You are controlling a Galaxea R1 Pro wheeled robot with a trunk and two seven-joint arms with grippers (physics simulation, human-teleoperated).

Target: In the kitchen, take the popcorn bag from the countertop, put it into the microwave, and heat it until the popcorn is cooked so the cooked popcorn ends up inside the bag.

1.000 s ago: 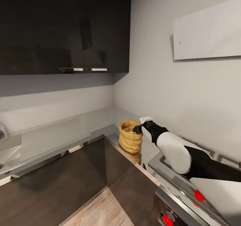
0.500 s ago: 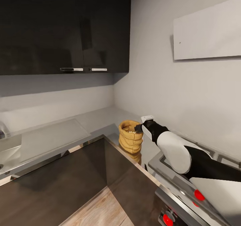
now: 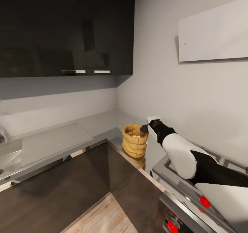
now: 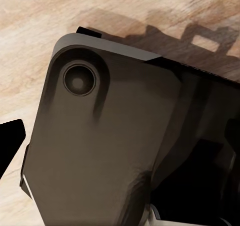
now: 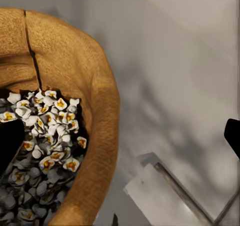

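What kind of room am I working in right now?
A home kitchen, most likely: grey countertop over dark cabinets, a sink at the far left, red-knobbed hob under the right arm. The popcorn bag stands at the corner.

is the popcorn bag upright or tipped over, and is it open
Upright and open. The popcorn bag stands on the countertop with its rolled rim up, and the right wrist view looks straight down into its mouth at the popcorn inside.

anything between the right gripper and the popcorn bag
Nothing visible. The right gripper sits at the rim of the popcorn bag on the countertop, one finger over the opening, one outside the rim.
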